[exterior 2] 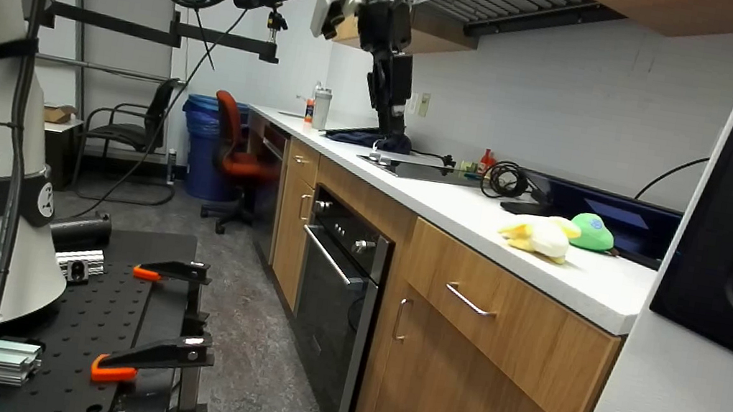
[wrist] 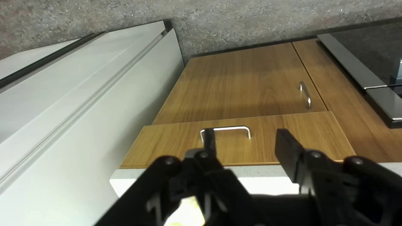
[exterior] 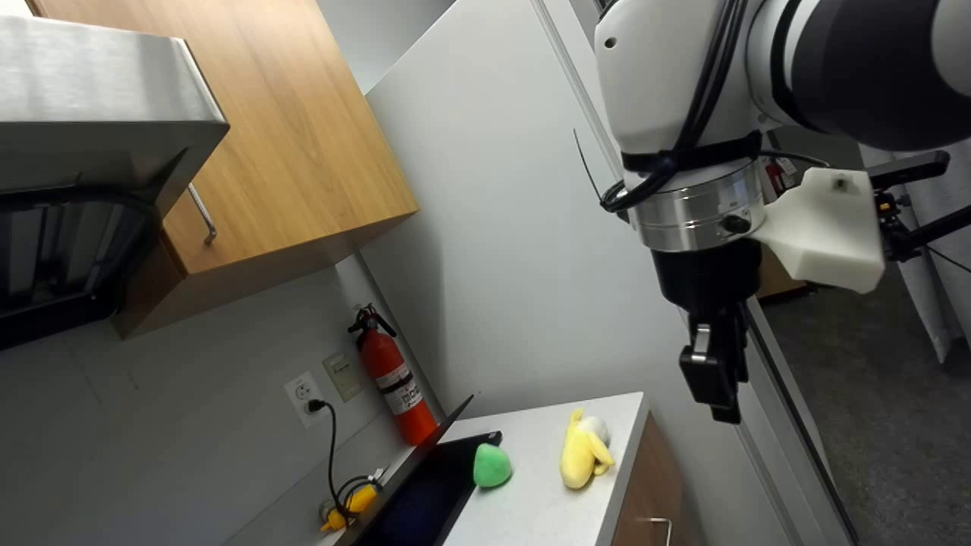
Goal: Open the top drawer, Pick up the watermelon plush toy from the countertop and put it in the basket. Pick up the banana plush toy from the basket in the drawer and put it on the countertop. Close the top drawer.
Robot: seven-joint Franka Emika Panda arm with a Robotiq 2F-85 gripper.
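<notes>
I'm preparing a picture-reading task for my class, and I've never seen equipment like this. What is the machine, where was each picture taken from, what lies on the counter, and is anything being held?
The machine is a jointed robot arm. At its tip is a black end effector, whose two fingers do the grasping. Two pictures look at the scene from outside the robot, from different places. The third is taken from the wrist: it looks down past the fingers at the wooden top drawer, which appears shut. On the white countertop lies a yellow banana plush toy, with a green plush toy near it; farther along are a coiled black cable and a dark cooktop. The fingers stand apart with nothing visible between them, so nothing appears to be held.
</notes>
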